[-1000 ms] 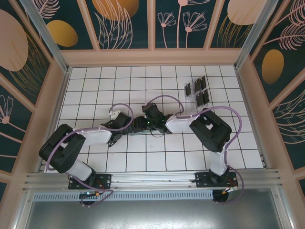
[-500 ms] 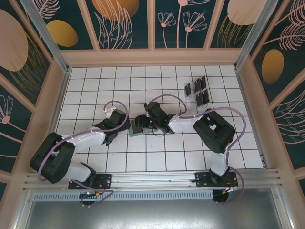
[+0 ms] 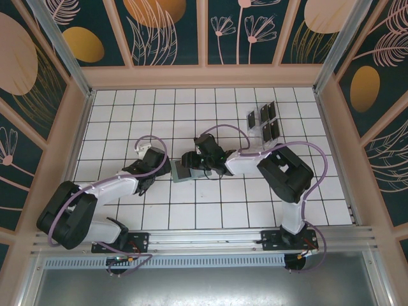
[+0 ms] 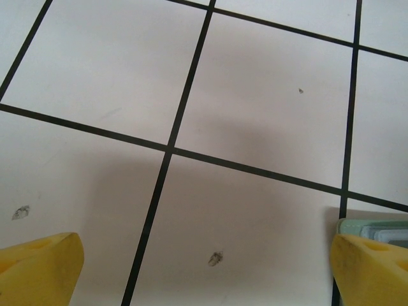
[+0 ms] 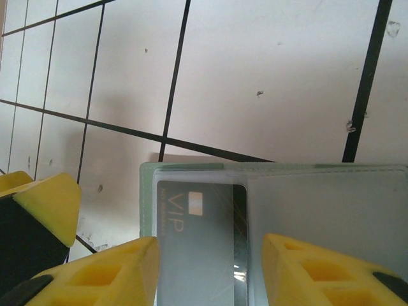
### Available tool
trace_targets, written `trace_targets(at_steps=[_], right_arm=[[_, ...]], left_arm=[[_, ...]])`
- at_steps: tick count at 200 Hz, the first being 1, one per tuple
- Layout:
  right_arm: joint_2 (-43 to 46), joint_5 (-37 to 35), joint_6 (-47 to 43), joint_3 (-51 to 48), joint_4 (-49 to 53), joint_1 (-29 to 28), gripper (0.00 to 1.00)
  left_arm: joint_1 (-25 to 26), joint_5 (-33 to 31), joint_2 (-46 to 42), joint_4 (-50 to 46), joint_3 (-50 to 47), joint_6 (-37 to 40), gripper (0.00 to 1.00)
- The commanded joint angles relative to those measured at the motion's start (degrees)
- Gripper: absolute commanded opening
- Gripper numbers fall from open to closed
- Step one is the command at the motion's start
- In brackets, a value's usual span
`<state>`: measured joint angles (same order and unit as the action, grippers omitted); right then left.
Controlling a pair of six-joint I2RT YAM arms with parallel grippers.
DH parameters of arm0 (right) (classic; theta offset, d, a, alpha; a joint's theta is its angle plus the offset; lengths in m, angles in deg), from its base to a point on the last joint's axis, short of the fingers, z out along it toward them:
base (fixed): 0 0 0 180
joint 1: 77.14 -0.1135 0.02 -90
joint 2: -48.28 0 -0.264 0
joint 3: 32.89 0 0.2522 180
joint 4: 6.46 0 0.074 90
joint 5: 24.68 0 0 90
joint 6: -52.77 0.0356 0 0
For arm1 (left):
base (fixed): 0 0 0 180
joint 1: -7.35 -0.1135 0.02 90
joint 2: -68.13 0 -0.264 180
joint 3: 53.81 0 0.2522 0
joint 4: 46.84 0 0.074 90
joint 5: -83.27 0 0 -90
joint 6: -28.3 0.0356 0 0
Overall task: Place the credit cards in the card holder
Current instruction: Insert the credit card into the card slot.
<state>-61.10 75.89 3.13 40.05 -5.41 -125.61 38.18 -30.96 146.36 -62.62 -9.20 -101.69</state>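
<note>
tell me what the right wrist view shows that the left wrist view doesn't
Right wrist: a dark card marked VIP in the clear pocket of the card holder, between the right gripper's spread fingers. Left wrist: the left gripper wide open over bare tiles, a corner of the holder beside one finger. Both: the sage card holder and white tiled table.

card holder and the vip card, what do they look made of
Card holder: looks like soft faux leather or fabric, matte sage green. Its pocket seems frosted clear plastic, the VIP card showing through. That card: likely plastic, dark, slightly glossy, with a metallic chip.
</note>
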Motion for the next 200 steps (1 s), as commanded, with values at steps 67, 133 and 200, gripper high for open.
trace_targets(at_steps=[67, 133, 200], right_arm=[[0.3, -2.37, -2.92, 3.95, 3.46, -2.36, 0.46], [-2.58, -3.29, -3.8, 6.63, 6.31, -3.54, 0.45], [-3.4, -5.37, -4.58, 4.56, 6.73, -1.1, 0.45]], left_arm=[[-0.44, 1.65, -0.09, 0.43, -1.94, -0.64, 0.98], [-0.46, 1.91, -0.01, 0.79, -2.37, -0.71, 0.99], [-0.42, 2.52, 0.96, 1.14, -2.38, -0.62, 0.98]])
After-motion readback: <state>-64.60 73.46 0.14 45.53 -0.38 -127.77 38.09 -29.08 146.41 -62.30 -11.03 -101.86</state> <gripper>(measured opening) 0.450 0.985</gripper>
